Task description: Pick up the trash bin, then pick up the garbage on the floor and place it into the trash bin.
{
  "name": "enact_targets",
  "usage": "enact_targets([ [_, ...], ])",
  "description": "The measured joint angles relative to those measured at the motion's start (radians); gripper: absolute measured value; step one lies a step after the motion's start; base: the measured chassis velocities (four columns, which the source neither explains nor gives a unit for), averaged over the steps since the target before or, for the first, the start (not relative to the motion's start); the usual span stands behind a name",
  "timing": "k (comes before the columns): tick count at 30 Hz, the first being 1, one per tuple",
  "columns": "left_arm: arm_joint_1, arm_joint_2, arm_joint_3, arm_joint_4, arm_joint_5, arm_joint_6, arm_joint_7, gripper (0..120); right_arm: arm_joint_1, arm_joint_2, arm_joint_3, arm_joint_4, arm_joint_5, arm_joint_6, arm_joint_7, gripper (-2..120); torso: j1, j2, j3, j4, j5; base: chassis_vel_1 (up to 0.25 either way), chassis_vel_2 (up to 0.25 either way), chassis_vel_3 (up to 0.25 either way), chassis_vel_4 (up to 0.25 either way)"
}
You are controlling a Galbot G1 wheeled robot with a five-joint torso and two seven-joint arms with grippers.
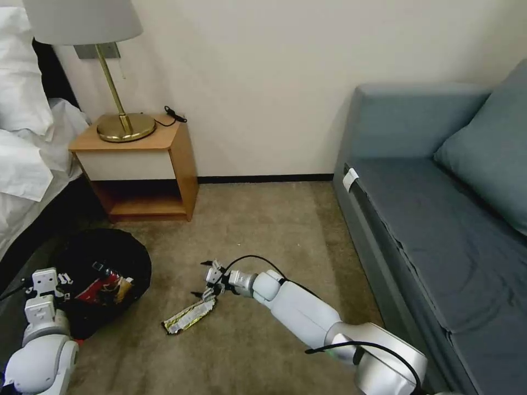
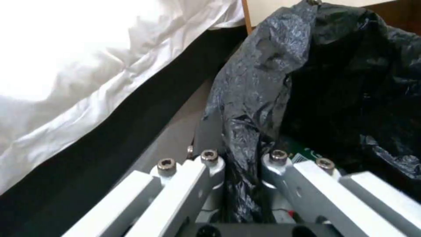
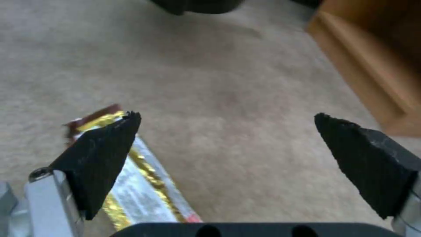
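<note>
- Between my right gripper [image 3: 228,131] pads [image 3: 101,154]: nothing yet; jaws spread wide, low over carpet [image 1: 263,230].
- Snack wrapper [image 1: 189,317] lies off-centre beside one pad; closing now risks a miss or an edge-pinch and slip.
- Left gripper [image 2: 241,161] clamped on trash bin [image 1: 104,274] liner, near bed; thin bag may tear.

You have the small round bin lined with crinkly black plastic [image 1: 107,263] clamped at its rim fold in the left claw [image 2: 243,171], and it is held up off the carpet. Inside it, just beyond that claw, lies red-and-white crumpled litter [image 1: 104,289]. The flat yellow-and-silver snack wrapper [image 1: 189,316] lies on the carpet directly under your right claw [image 3: 228,131], beneath one spread fingertip [image 3: 110,138], untouched.
</note>
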Motion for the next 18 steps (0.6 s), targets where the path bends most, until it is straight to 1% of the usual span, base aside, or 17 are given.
enact_targets([
  [3, -0.001, 0.0, 0.0, 0.001, 0.0, 0.0, 0.0, 4, 0.011, 0.008, -0.051, -0.03, 0.003, -0.002, -0.017, 100, 0.0, 0.0, 0.0, 0.0003, 0.0002, 0.0, 0.0, 0.0, 0.0],
  [7, -0.001, 0.0, 0.0, -0.002, 0.0, 0.0, 0.0, 4, 0.025, 0.008, -0.072, -0.066, 0.002, 0.001, -0.045, 100, 0.0, 0.0, 0.0, 0.0003, 0.0001, 0.0, 0.0, 0.0, 0.0],
  [9, 0.0, 0.001, -0.003, -0.003, -0.001, 0.0, 0.0, 4, 0.049, 0.008, -0.097, -0.122, -0.003, 0.012, -0.086, 100, 0.0, 0.0, 0.0, 0.0001, 0.0001, 0.0, 0.0, 0.0, 0.0],
  [11, 0.004, -0.004, -0.005, -0.01, -0.002, 0.0, 0.0, 4, 0.068, 0.008, -0.118, -0.163, -0.009, 0.019, -0.105, 100, 0.0, 0.0, 0.0, -0.0001, 0.0, 0.0, 0.0, 0.0, 0.0],
  [12, 0.004, -0.004, -0.005, -0.01, -0.002, 0.0, 0.0, 4, 0.068, 0.008, -0.118, -0.163, -0.009, 0.019, -0.105, 100, 0.0, 0.0, 0.0, -0.0001, 0.0, 0.0, 0.0, 0.0, 0.0],
  [14, 0.015, -0.014, -0.004, -0.035, -0.001, -0.002, -0.003, 4, 0.073, 0.009, -0.132, -0.168, 0.001, 0.016, -0.103, 100, 0.0, 0.0, 0.0, 0.0001, 0.0, 0.0, 0.0, 0.0, 0.0],
  [15, 0.022, -0.021, -0.004, -0.071, -0.008, 0.002, -0.017, 4, 0.069, 0.009, -0.133, -0.167, 0.006, 0.016, -0.089, 100, 0.0, 0.0, 0.0, 0.0004, -0.0002, 0.0, 0.0, 0.0, 0.0],
  [16, 0.022, -0.021, -0.004, -0.071, -0.008, 0.002, -0.017, 4, 0.069, 0.009, -0.133, -0.167, 0.006, 0.016, -0.089, 100, 0.0, 0.0, 0.0, 0.0004, -0.0002, 0.0, 0.0, 0.0, 0.0],
  [18, 0.024, -0.025, -0.005, -0.114, -0.03, 0.013, -0.035, 4, 0.063, 0.009, -0.128, -0.16, 0.011, 0.017, -0.071, 100, 0.0, 0.0, 0.0, 0.0003, 0.0, 0.0, 0.0, 0.0, 0.0],
])
